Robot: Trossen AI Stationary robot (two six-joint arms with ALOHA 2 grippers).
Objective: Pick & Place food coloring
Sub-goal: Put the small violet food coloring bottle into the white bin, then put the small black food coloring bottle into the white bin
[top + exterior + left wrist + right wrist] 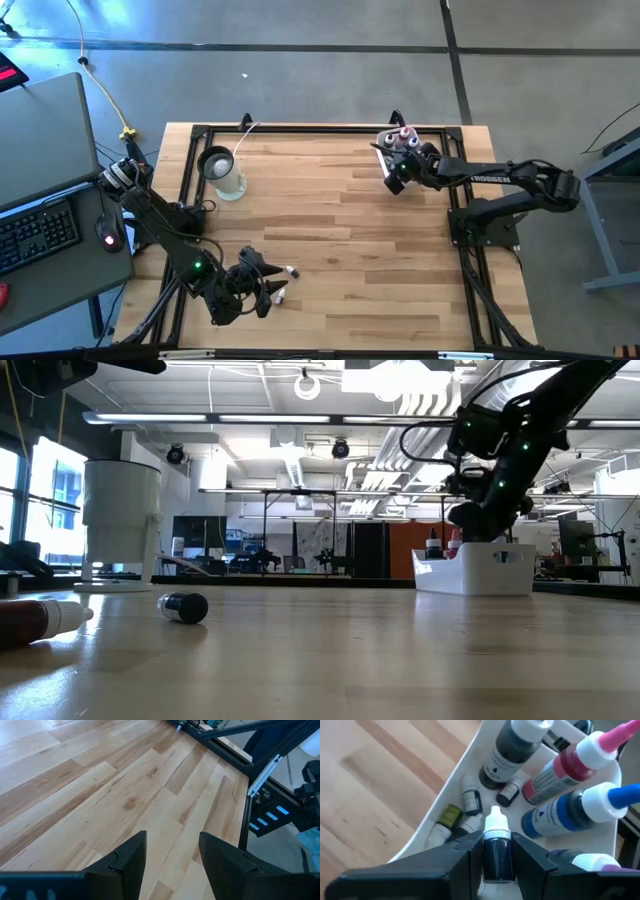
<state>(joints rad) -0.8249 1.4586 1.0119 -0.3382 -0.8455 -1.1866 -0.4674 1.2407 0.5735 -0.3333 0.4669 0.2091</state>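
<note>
My right gripper [496, 851] is shut on a slim dark dropper bottle [496, 840] with a white tip, and hovers over the white tub [451, 779] at the table's far right [400, 140]. Inside the tub lie several food coloring bottles: a black one [512, 750], a red one with a pink top [570, 765], a blue one [570, 810] and small droppers [451, 815]. My left gripper [264, 285] is open at the near left, over bare wood [172, 855]. Two small bottles [288, 271] [278, 294] lie on their sides by it. My right gripper pinches the dropper's dark body [496, 862] just below its white cap [496, 822], one finger [465, 852] on each side. The fingers lie along the bottle, slanting down toward the tub. The bottle is still down in the tub.
A white container with a dark inside [222, 170] stands at the far left [120, 525]. In the low view a reddish bottle [40, 622] and a short dark one [185, 607] lie on the wood. A black frame [300, 128] borders the table. The middle is open wood.
</note>
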